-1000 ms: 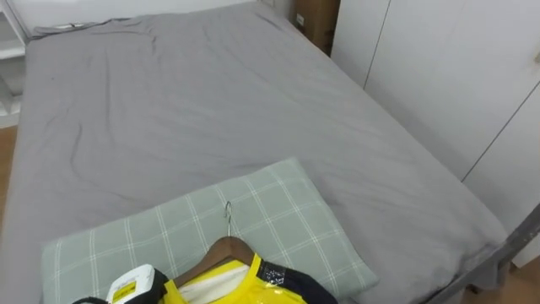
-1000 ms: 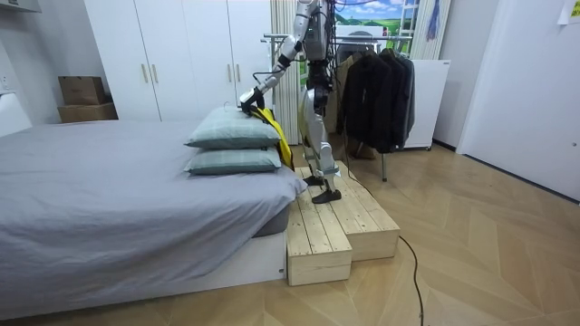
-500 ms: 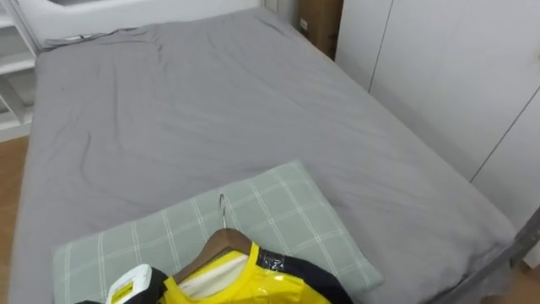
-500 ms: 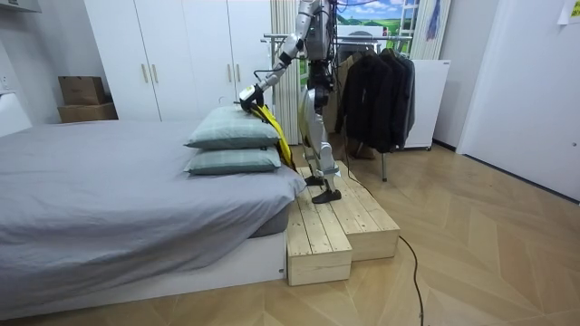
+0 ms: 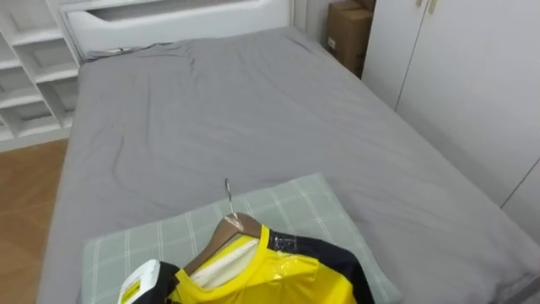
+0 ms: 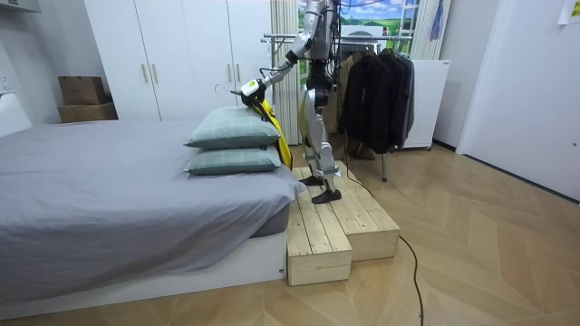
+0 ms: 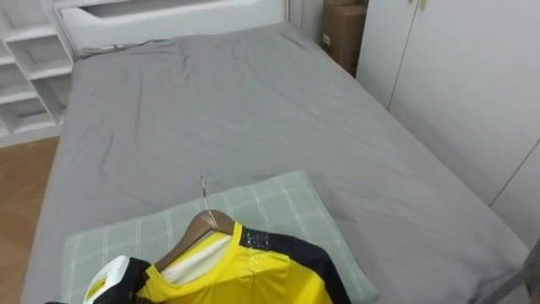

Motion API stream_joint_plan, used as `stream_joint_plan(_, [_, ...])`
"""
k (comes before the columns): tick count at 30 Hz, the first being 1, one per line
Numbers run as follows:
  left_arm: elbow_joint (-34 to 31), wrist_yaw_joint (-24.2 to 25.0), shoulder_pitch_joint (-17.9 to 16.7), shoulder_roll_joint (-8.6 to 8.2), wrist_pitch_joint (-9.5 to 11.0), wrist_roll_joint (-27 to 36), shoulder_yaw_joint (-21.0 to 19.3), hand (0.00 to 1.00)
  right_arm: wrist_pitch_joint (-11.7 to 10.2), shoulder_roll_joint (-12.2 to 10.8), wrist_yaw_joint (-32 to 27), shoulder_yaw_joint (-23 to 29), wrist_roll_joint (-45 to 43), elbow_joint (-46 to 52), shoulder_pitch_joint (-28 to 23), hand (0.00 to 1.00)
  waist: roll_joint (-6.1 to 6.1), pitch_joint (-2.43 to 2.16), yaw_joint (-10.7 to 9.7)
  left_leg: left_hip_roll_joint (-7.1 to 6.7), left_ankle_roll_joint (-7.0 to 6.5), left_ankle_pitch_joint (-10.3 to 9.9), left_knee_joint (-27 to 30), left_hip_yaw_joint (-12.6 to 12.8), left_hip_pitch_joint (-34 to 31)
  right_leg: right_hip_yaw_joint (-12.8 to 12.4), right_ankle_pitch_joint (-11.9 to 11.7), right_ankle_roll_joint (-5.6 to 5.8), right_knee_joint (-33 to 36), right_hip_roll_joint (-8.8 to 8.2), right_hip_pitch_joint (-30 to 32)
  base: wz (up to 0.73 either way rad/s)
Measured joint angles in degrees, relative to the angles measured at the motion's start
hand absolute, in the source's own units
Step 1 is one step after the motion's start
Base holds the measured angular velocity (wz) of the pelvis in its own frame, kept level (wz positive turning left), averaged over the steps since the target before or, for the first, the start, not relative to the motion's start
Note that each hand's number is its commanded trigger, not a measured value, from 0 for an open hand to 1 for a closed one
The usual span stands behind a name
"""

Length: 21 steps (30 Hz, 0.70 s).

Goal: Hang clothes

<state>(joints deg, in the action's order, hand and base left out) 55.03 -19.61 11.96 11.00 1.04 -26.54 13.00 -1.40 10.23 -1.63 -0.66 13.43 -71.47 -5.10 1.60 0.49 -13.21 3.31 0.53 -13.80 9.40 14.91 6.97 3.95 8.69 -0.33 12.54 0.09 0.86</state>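
Observation:
A yellow shirt with a dark shoulders and sleeves hangs on a wooden hanger whose metal hook points up. My left hand grips the hanger at its left end and holds it just above the green checked pillow. In the room view the same left hand is stretched out over the two stacked pillows, with the shirt drooping beside them. I stand on a wooden platform at the foot of the bed.
The grey bed stretches ahead. White wardrobe doors run along its right, with a cardboard box at the far end and white shelves at the far left. A rack of dark clothes stands behind me.
My left hand has lifted the hanger and shirt a little higher above the pillow. The eye view has shifted, showing more of the floor and shelves on the left.

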Motion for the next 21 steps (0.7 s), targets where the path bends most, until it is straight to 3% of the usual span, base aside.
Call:
stream_joint_plan(8, [-8.75, -0.14, -0.26, 0.52, 1.47, -0.34, -1.21, 1.0, -2.06, -0.72, 2.33, 0.22, 3.3, -0.32, -0.02, 0.0, -0.11, -0.02, 1.13, 0.09, 0.0, 0.0, 0.02, -3.07, -0.83, 2.61, -0.01, -0.01, -0.04, -0.23, -0.23, 0.16])
stream_joint_plan(13, [-13.48, -0.26, -1.23, 1.96, 1.95, -1.59, -1.5, 1.0, -2.86, -0.73, 4.08, 2.0, 3.28, -2.24, 0.66, 0.0, -0.09, -0.02, 1.25, 0.1, 0.01, 0.0, -0.07, -3.64, -0.78, 2.68, -0.08, 0.0, -0.84, -0.14, -0.7, 0.03])
stream_joint_plan(21, [-15.99, -1.32, -2.78, 2.54, 2.53, -2.44, -1.5, 1.0, -2.89, -0.66, 4.44, 3.2, 3.26, -4.12, 0.72, 0.0, 0.47, -0.08, 1.04, 0.08, 0.01, 0.0, -0.08, -4.1, -0.44, 2.53, -0.1, 0.01, -1.16, -0.09, -1.17, 0.0])
